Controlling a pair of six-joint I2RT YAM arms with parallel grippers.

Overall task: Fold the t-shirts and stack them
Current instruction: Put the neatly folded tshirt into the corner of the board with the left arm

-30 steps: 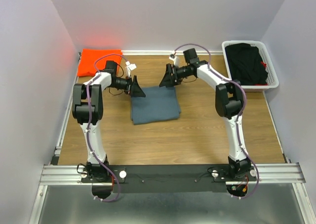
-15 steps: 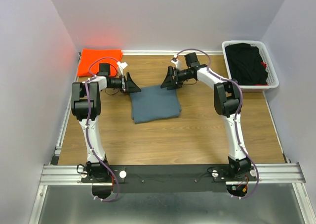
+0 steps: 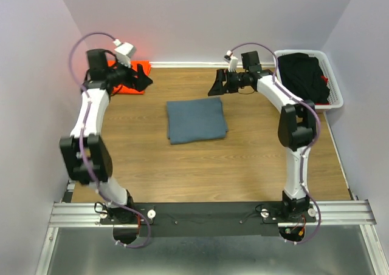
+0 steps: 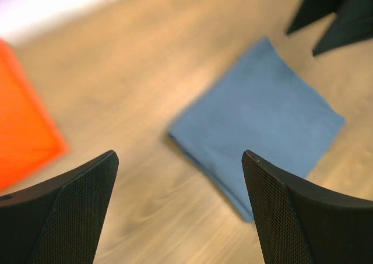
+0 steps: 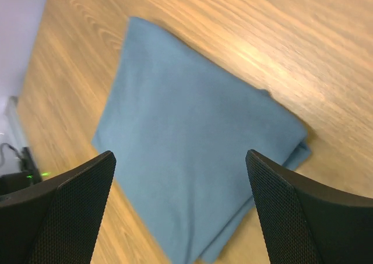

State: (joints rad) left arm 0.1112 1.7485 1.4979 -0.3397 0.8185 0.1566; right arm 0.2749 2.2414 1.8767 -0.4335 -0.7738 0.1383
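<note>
The slate blue-grey t-shirt [image 3: 196, 120] lies folded into a rectangle in the middle of the table, also seen in the left wrist view [image 4: 262, 118] and the right wrist view [image 5: 192, 153]. The orange t-shirt [image 3: 130, 88] lies folded at the back left corner [image 4: 23, 118], partly hidden under my left arm. My left gripper [image 3: 146, 78] [image 4: 179, 159] hangs open above the orange shirt's right edge, holding nothing. Just behind the blue shirt's far right corner, my right gripper [image 3: 214, 90] [image 5: 180, 156] stands open and empty, raised above the cloth.
A white basket [image 3: 336, 93] holding black clothing [image 3: 304, 74] stands at the back right. Grey walls close in the table at the left, back and right. The right gripper's dark fingers [image 4: 332, 13] show at the top right of the left wrist view.
My left arm has lifted and swung back left, from the blue shirt's far left corner to over the orange shirt. The right gripper has drawn back slightly. The blue shirt sits a little further back-right.
</note>
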